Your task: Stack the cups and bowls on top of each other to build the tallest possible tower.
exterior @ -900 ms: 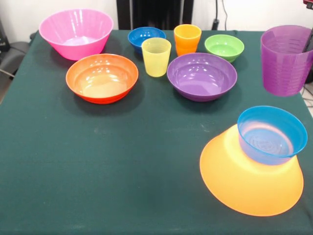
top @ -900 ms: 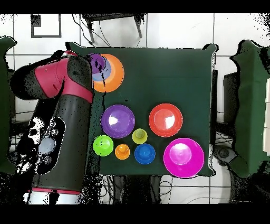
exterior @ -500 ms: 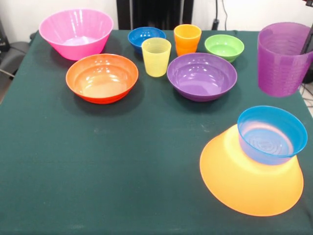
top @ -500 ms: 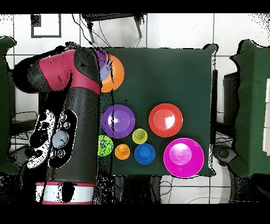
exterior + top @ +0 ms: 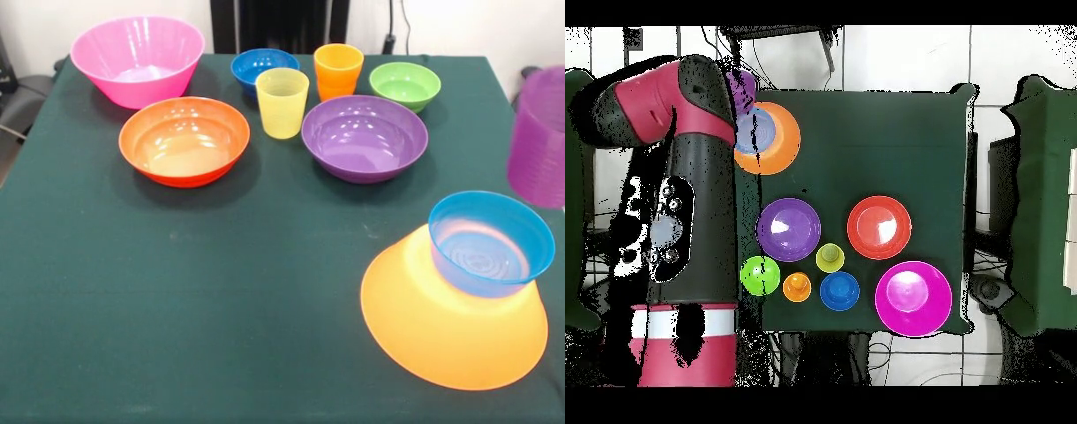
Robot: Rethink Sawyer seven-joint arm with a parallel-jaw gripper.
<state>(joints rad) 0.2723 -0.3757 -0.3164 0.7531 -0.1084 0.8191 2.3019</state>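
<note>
The purple cup hangs above the table's right edge in the front view, cut off by the frame; my fingers grasp it. The tower, so far a light blue bowl on the inverted yellow-orange bowl, sits just below the cup in the front view.

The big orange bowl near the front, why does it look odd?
The yellow-orange bowl sits upside down, with a light blue bowl standing upright on its base. Every other bowl on the table rests right way up.
</note>
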